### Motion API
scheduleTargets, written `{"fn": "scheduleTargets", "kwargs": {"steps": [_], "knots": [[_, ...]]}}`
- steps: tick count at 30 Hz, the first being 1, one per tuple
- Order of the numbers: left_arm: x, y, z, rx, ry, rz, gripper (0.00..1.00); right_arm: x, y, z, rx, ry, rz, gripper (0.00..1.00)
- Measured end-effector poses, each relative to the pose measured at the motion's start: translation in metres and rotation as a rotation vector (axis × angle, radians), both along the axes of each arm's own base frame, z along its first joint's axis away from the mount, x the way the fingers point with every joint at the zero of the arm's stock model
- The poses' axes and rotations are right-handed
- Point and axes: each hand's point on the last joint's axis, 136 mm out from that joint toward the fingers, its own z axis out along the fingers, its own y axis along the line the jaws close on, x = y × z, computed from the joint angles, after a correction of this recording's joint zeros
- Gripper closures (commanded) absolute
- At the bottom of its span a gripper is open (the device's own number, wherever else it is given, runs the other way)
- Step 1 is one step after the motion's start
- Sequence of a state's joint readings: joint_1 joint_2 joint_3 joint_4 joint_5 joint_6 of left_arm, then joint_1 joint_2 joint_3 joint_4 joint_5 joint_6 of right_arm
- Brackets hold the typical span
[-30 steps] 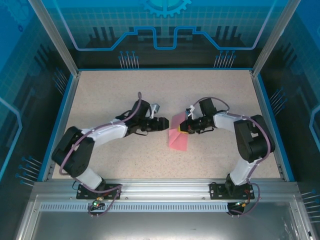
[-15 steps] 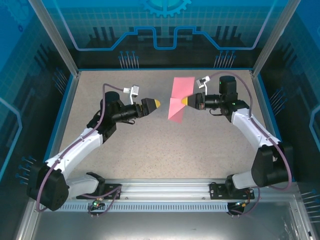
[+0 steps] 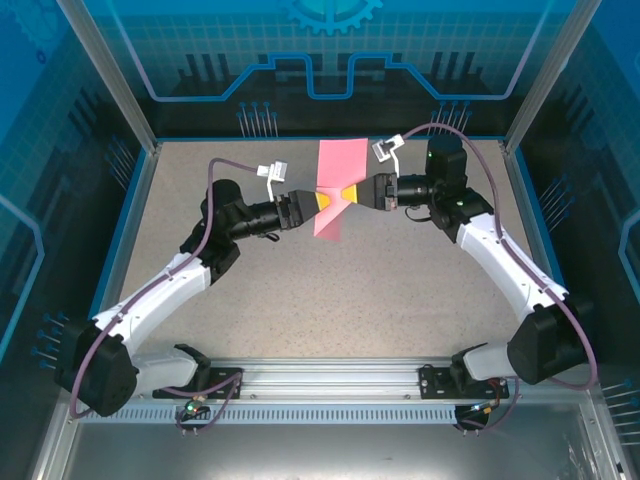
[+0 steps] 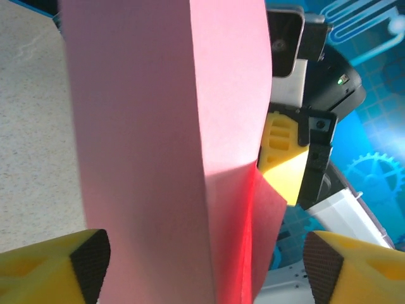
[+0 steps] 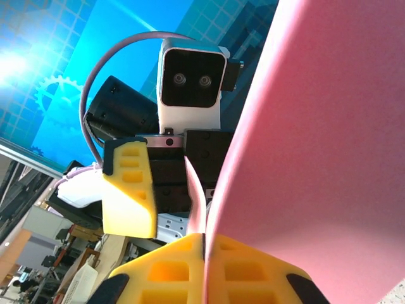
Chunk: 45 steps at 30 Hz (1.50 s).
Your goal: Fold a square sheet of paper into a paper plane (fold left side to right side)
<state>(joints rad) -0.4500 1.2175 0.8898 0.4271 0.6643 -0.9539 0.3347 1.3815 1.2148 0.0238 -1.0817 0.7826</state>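
Viewed from above: pink paper point(image 3: 340, 160) held in mid-air over the far middle of the table point(image 3: 400, 290), between 2 arms reaching in from either side. Clamped at its right edge by the right gripper point(image 3: 349, 190), yellow fingers point(image 5: 164, 272) pressed together with the thin sheet nipped between them. Straddled from the left by the left gripper point(image 3: 322, 200), pads point(image 4: 88, 261) standing wide apart with the paper hanging between them. Released, not gripping, though hard to tell whether 1 pad brushes the sheet.

Not flat: bent along at least 1 lengthwise crease, with 2 panels meeting at an angle and a kink close to the right fingers. Broad and roughly rectangular in outline, nowhere near a slim pointed dart. No nose point or wings to be made out.

Judged from this: an early-to-middle stage. Done, apparently: lifting the sheet and starting a side-to-side fold. Left to do, probably: closing the left jaws on the free side, carrying it across to the right side, laying it down and pressing the crease sharp, then the later folds for nose and wings. Impossible to tell how well the edges line up.
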Motion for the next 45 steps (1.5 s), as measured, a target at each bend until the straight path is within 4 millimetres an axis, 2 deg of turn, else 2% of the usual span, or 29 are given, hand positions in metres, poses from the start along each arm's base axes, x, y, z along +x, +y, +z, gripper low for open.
{"fn": "scheduleTargets", "kwargs": {"steps": [2, 5, 8, 10, 13, 15, 19, 23, 28, 31, 34, 41, 45], "knots": [[-0.001, -0.001, 0.004, -0.009, -0.005, -0.002, 0.49, -0.001, 0.003, 0.002, 0.006, 0.002, 0.007, 0.93], [-0.002, -0.002, 0.007, -0.016, -0.015, -0.007, 0.64, -0.002, 0.005, 0.003, 0.01, 0.009, 0.012, 0.89], [-0.003, -0.003, 0.007, -0.014, -0.017, -0.007, 0.8, -0.002, 0.005, 0.003, 0.012, 0.015, 0.009, 0.77], [-0.003, -0.002, 0.007, -0.01, -0.011, -0.004, 0.86, -0.002, 0.006, 0.003, 0.009, 0.02, 0.007, 0.67], [-0.004, 0.0, 0.005, 0.01, -0.013, 0.012, 0.89, 0.0, 0.004, -0.005, -0.018, 0.021, -0.014, 0.54], [-0.005, 0.003, 0.004, 0.036, -0.016, 0.028, 0.91, 0.003, 0.001, -0.013, -0.047, 0.029, -0.039, 0.49], [-0.012, 0.005, -0.001, 0.172, -0.038, 0.082, 0.93, 0.017, -0.027, -0.035, -0.17, 0.047, -0.185, 0.37], [-0.025, 0.005, -0.011, 0.366, -0.07, 0.135, 0.97, 0.031, -0.078, -0.056, -0.332, 0.047, -0.395, 0.28], [-0.035, 0.016, -0.059, 0.727, -0.04, 0.225, 0.99, 0.037, -0.148, -0.075, -0.505, 0.061, -0.633, 0.14], [-0.034, 0.024, -0.093, 0.958, 0.001, 0.272, 0.99, 0.035, -0.181, -0.082, -0.575, 0.074, -0.735, 0.04], [-0.029, 0.034, -0.126, 1.216, 0.038, 0.319, 1.0, 0.029, -0.205, -0.092, -0.628, 0.1, -0.802, 0.01], [-0.011, 0.046, -0.17, 1.677, 0.096, 0.446, 0.99, 0.021, -0.234, -0.105, -0.664, 0.157, -0.872, 0.01], [-0.006, 0.055, -0.2, 1.872, 0.143, 0.465, 0.92, 0.017, -0.242, -0.11, -0.668, 0.172, -0.886, 0.01]]}}
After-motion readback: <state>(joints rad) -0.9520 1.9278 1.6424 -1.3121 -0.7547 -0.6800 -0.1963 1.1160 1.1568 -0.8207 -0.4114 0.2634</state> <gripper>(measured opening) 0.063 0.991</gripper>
